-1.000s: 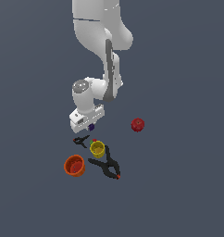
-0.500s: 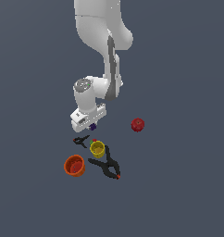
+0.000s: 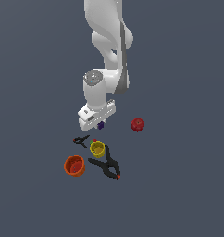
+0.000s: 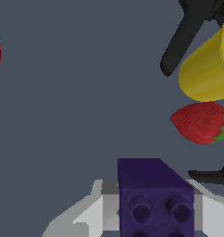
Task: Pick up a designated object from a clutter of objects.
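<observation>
wrist view places the purple cube (image 4: 153, 196) directly between the gripper (image 4: 151, 208) fingers, its studded face turned toward the camera and its body filling the gap, with a pale finger (image 4: 93, 210) close on one side and another on the opposite side. the jaws appear drawn in around the block, and they do hold it, as it has moved along with the gripper. in the exterior view the purple cube (image 3: 101, 125) shows only as a small dark patch just under the gripper (image 3: 99, 121), so the block sits in line with the tool axis rather than off to either side. its long axis seems to run along the camera's line of sight, away from the wrist, across the closing direction, which suits a grip on the two narrow flanks. judgement: the coming move turns on this centring; no sideways correction seems needed, only a steady hold and a carry on to the right. nearby clutter lies beyond the fingertips: a strawberry (image 4: 199, 122) near the block, a yellow cup (image 4: 206, 69) further off, and a black clamp (image 4: 188, 32) past that. the red ball (image 3: 137, 124) stands well apart from the gripper. the orange cup (image 3: 74, 165) and large clamp (image 3: 107, 164) lie further still, clear of this carry.
</observation>
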`<move>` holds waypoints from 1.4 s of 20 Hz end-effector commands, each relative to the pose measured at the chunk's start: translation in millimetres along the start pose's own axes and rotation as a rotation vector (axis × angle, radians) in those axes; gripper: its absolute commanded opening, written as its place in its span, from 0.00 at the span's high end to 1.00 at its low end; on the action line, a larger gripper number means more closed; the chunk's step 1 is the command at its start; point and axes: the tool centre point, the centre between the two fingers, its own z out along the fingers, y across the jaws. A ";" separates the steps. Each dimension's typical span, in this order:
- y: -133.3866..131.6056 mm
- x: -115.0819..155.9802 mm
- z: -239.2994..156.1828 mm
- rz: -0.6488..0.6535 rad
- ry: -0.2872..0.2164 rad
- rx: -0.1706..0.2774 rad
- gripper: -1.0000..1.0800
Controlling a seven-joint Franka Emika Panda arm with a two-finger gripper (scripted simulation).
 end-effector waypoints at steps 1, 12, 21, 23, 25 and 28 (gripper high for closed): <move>-8.6 18.8 -18.1 0.000 -0.001 -0.001 1.00; -50.5 114.6 -108.3 0.000 -0.002 -0.003 1.00; -81.8 190.1 -177.3 0.000 -0.001 -0.002 1.00; -87.3 204.2 -189.9 0.000 -0.001 -0.001 1.00; -92.3 217.5 -201.8 0.000 -0.001 -0.001 1.00; -99.3 236.2 -218.4 0.000 0.000 -0.001 1.00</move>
